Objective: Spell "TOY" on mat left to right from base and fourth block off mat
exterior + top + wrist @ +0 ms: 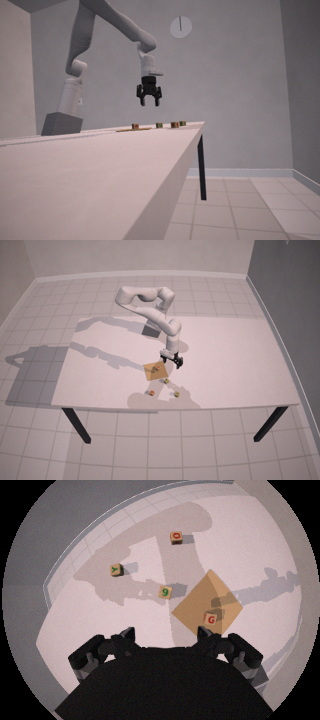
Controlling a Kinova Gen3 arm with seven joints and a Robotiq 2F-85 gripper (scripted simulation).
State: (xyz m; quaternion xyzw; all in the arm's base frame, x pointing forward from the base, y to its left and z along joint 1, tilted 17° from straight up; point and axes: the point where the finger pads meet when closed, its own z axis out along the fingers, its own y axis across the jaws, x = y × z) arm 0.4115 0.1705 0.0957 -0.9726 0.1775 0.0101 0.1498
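An orange mat [155, 371] lies on the white table, also in the wrist view [208, 607]. One wooden block with a red letter [157, 368] sits on it [211, 619]. A block with a green letter [166, 380] stands just off the mat's near corner [166, 592]. Another red-letter block [151, 392] and another green-letter block [177, 394] lie nearer the front edge. The letters are readable in the wrist view. My gripper [175, 362] [149, 100] hangs open and empty, high above the table beside the mat.
The arm's grey base [61, 123] stands at the back of the table. The table's front edge [175, 406] is close in front of the two outer blocks. Side-on, the blocks form a low line [159, 125] near the table's far end.
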